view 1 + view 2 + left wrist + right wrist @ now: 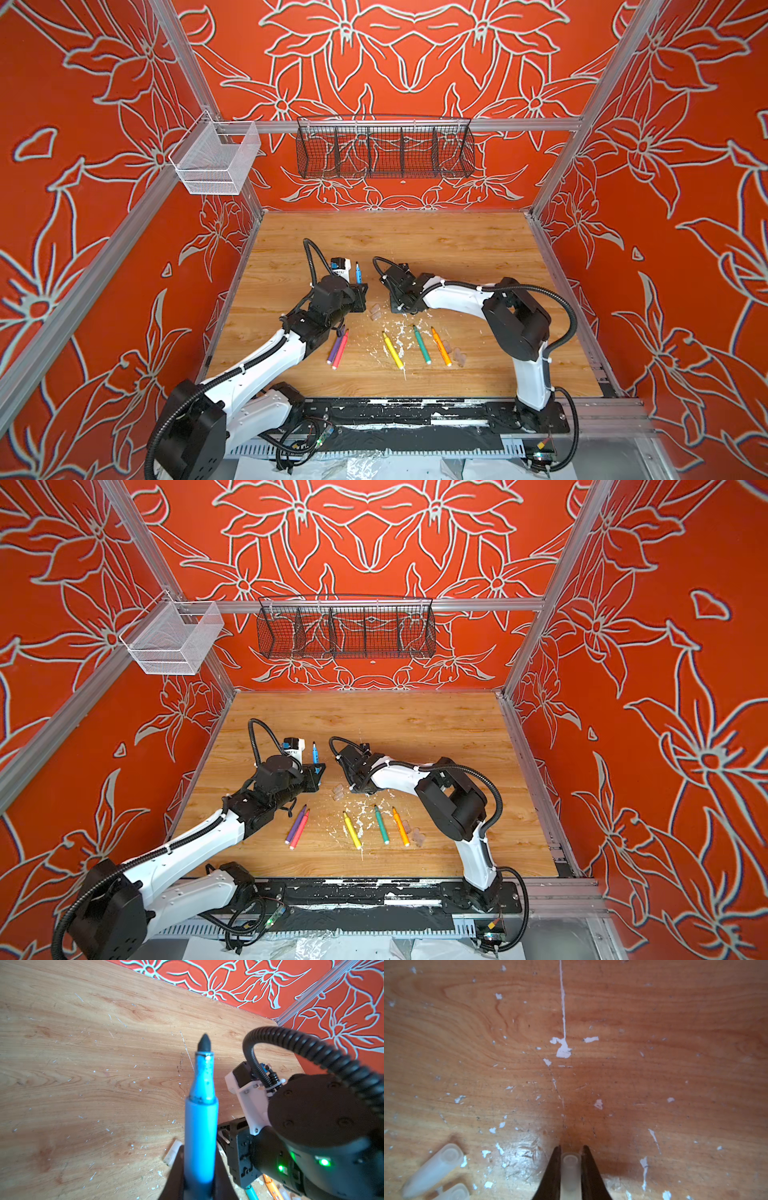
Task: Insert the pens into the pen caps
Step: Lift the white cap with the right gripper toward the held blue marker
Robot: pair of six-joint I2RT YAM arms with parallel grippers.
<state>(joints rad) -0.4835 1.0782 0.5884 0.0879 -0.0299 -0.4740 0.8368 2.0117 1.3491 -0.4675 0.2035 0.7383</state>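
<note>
My left gripper (pixel 199 1167) is shut on the blue pen (pixel 201 1118), which stands with its dark tip up in both top views (pixel 358 273) (pixel 315 752). My right gripper (pixel 572 1149) is shut on a translucent pen cap (pixel 570 1167) just above the wood; in a top view its wrist (pixel 401 291) covers the jaws. Two loose caps (pixel 433 1167) (pixel 375 311) lie beside it. The purple (pixel 336 347), pink (pixel 340 352), yellow (pixel 392 351), green (pixel 422 345) and orange (pixel 441 347) pens lie in a row nearer the front. More caps (pixel 459 357) rest by the orange pen.
White flecks (pixel 401 332) litter the wooden table (pixel 457 249) around the pens. A black wire basket (pixel 384 151) hangs on the back rail and a white mesh basket (pixel 216 160) on the left side rail. Metal rails (pixel 557 291) edge the table sides.
</note>
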